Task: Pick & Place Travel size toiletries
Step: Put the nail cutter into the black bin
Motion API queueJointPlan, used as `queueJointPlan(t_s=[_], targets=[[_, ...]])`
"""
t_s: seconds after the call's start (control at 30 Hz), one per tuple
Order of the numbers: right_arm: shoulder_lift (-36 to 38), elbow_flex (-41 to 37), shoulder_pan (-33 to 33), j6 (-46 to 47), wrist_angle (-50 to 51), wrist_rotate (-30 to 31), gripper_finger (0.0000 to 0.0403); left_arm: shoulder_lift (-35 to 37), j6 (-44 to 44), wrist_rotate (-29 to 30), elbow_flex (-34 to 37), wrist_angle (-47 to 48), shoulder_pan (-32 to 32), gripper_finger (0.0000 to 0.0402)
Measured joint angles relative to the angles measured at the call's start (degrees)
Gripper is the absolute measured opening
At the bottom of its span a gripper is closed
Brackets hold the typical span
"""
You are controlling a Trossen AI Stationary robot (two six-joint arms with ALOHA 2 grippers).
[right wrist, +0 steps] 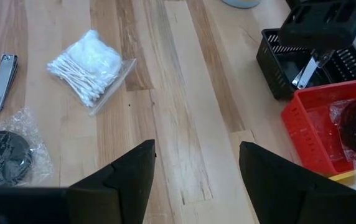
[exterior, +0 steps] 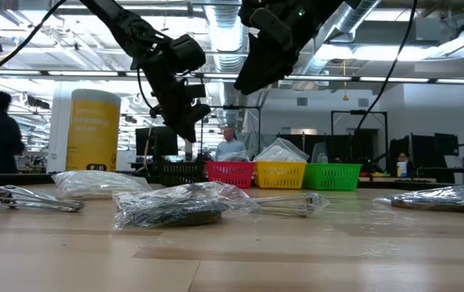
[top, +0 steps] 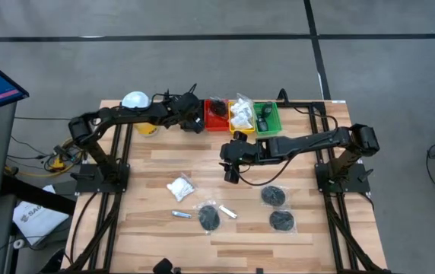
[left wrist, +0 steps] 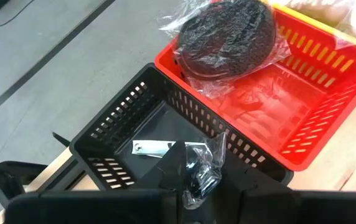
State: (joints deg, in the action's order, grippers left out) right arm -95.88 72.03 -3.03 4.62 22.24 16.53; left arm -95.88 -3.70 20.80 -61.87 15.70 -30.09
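Black left gripper [left wrist: 193, 186], jaws narrow, pinches a small bagged item [left wrist: 200, 173] above the black tray [left wrist: 112, 134] at the counter's far edge. Step: placing; next move calls for lowering and release. Left arm reaches along the far edge. Right gripper [right wrist: 196, 168], wide and empty, hovers mid-counter; swab bag [right wrist: 91, 65], nail clipper [right wrist: 2, 79] and bagged disc [right wrist: 4, 155] lie toward the near edge.

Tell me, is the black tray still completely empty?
No: in the left wrist view the black tray already holds a small silver item lying on its floor.
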Motion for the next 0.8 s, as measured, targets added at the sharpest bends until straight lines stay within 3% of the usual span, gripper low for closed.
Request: queueJointPlan(t_s=[0.33,0.8], targets=[[0.00,0.00,0.00,0.00,0.00,0.00,0.0221,0.02,0.02,0.04,0.00,-0.02,0.00,0.0078],[0.00,0.00,0.00,0.00,0.00,0.00,0.0221,0.04,0.46,0.43,0.00,-0.02,-0.04,0.0080]])
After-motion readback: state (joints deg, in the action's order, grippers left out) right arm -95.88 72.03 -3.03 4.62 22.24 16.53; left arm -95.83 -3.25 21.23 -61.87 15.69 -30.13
